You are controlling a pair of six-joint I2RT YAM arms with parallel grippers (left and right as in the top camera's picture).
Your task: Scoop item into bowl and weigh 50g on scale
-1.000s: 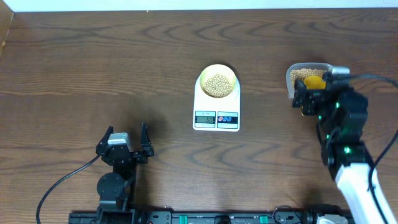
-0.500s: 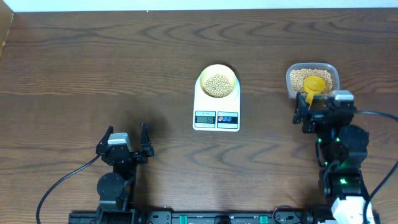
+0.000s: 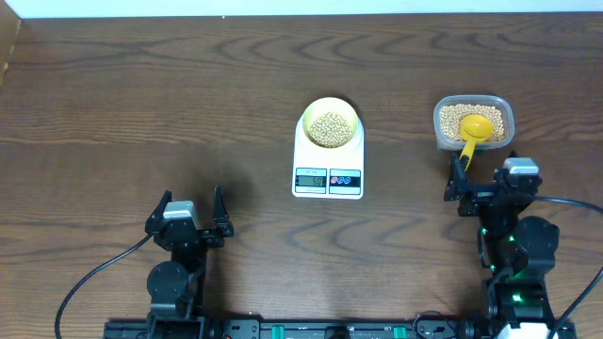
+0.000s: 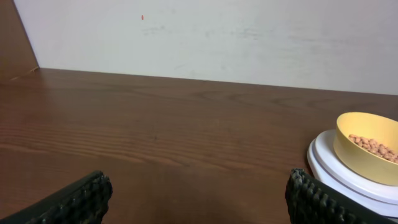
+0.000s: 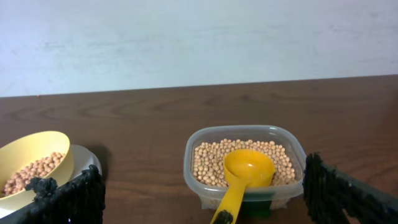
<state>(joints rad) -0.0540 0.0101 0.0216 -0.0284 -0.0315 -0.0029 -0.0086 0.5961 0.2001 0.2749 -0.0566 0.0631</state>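
Both arms sit folded low at the near edge of the desk, wrists pointing away across it. The left gripper stands wide apart and holds nothing, with bare wood ahead. The right gripper is likewise spread wide and empty, just short of the yellow scoop, which rests in the clear tub. Beans lie in the bowl on the scale, mid-desk

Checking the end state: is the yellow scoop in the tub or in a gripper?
In the tub: scoop head rests on the beans, handle over the rim; right gripper open.
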